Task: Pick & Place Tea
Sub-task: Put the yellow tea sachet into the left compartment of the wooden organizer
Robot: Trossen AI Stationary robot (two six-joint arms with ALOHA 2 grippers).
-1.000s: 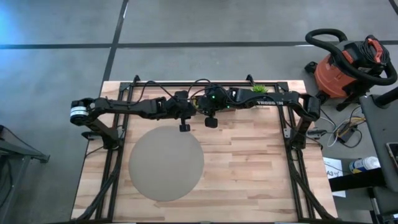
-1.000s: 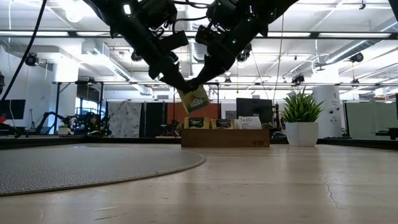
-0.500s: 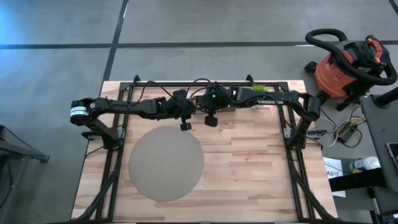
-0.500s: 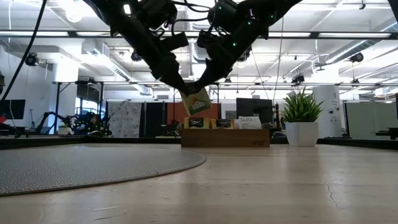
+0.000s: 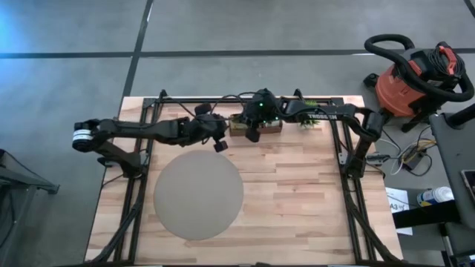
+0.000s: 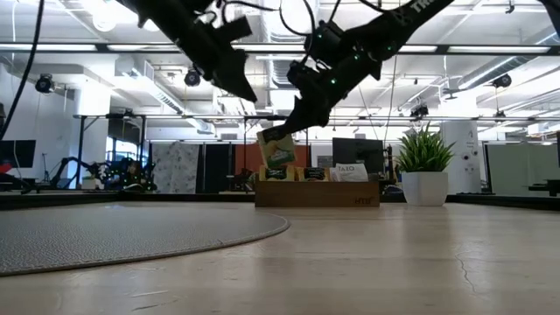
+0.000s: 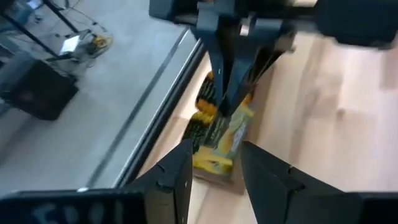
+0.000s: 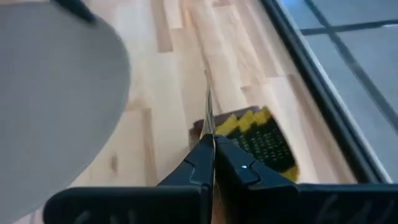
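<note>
presently: right gripper (image 6: pixel 296 123), jaws pinched flat on the top edge of one yellow-green tea sachet (image 6: pixel 278 148), which hangs free in the air below them. left gripper (image 6: pixel 248 93), jaws parted and empty, just beside the right gripper and clear of the sachet. directly beneath and behind the held sachet: wooden tray (image 6: pixel 317 193) at the far edge of the surface (image 6: pixel 367 262), stocked with more sachets (image 6: pixel 350 171) standing on edge. well apart from both grippers, toward the near side: round grey mat (image 5: pixel 198 194), bare. beside the tray: potted plant (image 6: pixel 423 163). status, as judged: one sachet lifted and held by the right gripper alone; placing not done; rest of the tea in the tray.
</note>
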